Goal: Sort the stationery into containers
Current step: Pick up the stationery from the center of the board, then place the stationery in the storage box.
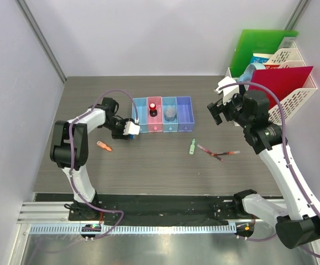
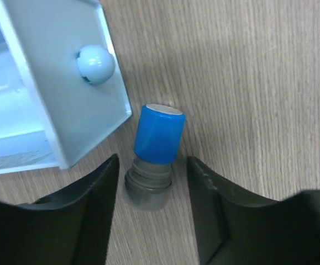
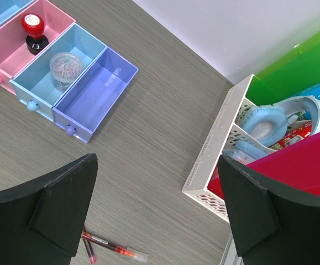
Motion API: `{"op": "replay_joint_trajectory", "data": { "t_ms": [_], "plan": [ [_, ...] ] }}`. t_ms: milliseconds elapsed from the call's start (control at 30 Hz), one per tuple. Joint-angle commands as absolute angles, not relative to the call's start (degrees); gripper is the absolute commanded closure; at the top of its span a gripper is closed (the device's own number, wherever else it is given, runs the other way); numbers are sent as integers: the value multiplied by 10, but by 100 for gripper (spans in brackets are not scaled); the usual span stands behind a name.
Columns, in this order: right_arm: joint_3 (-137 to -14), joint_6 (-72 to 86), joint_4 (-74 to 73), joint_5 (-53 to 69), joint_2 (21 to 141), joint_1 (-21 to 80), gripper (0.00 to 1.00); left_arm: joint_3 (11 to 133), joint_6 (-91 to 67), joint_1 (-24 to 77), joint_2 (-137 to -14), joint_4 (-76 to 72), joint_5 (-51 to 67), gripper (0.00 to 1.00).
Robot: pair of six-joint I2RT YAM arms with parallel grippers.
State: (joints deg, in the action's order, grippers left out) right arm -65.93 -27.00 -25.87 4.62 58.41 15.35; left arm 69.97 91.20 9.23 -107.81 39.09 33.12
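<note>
Left pincer (image 2: pixel 152 163) cropped, blue piece (image 2: pixel 160 135) base blurred

The blue piece (image 2: pixel 160 135) has a blurred base; the blue bin (image 2: pixel 66 94) is cropped.

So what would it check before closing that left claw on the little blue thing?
1. Is the left gripper open: ok.
2. Is the blue piece between its fingers: ok.
3. Do they miss the light blue bin: very close, cannot tell.
4. Does that bin have room: ok.
5. Is the right gripper out of the way: ok, open and far off.
</note>
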Motion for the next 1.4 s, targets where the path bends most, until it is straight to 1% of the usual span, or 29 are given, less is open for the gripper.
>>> {"op": "replay_joint_trajectory", "data": {
  "t_ms": [0,67,100,167,200,267,300,367,600,633,667,733,767,800,867,900,933,967,1000,1100,1167,1200,1233,1267,1333,1367],
  "plan": [
    [-667,-258,-253,53,564,150,5,708,931,91,-1097,427,334,58],
    [-667,-258,-255,54,563,150,5,715,926,92,-1099,439,329,70],
    [-667,-258,-256,55,562,150,5,718,920,92,-1100,448,321,74],
    [-665,-256,-256,60,560,150,5,722,913,91,-1097,454,316,76],
    [-664,-254,-257,62,561,151,5,721,908,91,-1093,459,309,81],
    [-663,-247,-255,73,561,150,5,716,904,91,-1077,467,308,86],
    [-660,-244,-256,78,562,150,5,715,903,91,-1069,476,308,95],
    [-658,-237,-256,95,563,150,5,714,889,92,-1040,492,313,100],
    [-664,-230,-257,106,563,150,5,731,867,91,-929,600,373,100],
    [-663,-229,-256,107,561,150,5,736,860,91,-919,600,387,100],
    [-662,-229,-256,107,558,150,5,736,835,91,-907,596,428,100],
    [-657,-229,-255,109,555,150,5,720,771,91,-883,527,475,100],
    [-655,-229,-254,109,553,150,5,711,727,91,-877,485,535,100],
    [-650,-229,-252,108,553,151,5,701,613,91,-874,383,560,100],
    [-644,-229,-252,110,551,150,5,665,489,100,-874,268,599,100],
    [-639,-230,-251,110,552,151,5,652,369,106,-877,138,602,100],
    [-635,-230,-250,110,551,150,5,631,310,114,-891,78,597,100],
    [-632,-230,-249,112,550,149,5,622,263,127,-903,-31,593,100],
    [-627,-230,-246,116,550,149,5,617,178,134,-914,-76,579,100],
    [-617,-231,-243,148,560,148,5,615,83,153,-968,-198,576,100],
    [-614,-222,-237,196,578,149,5,618,15,160,-994,-244,574,100],
    [-620,-219,-236,218,586,149,5,615,-1,162,-1000,-297,571,100],
    [-623,-214,-232,243,598,149,5,609,-57,164,-1004,-328,564,100],
    [-630,-195,-230,303,624,149,5,606,-75,165,-1011,-371,563,100],
    [-669,-172,-229,364,663,149,5,604,-112,170,-1013,-398,554,100],
    [-685,-153,-228,409,711,149,5,602,-126,172,-1013,-405,546,100]
  ]
}}
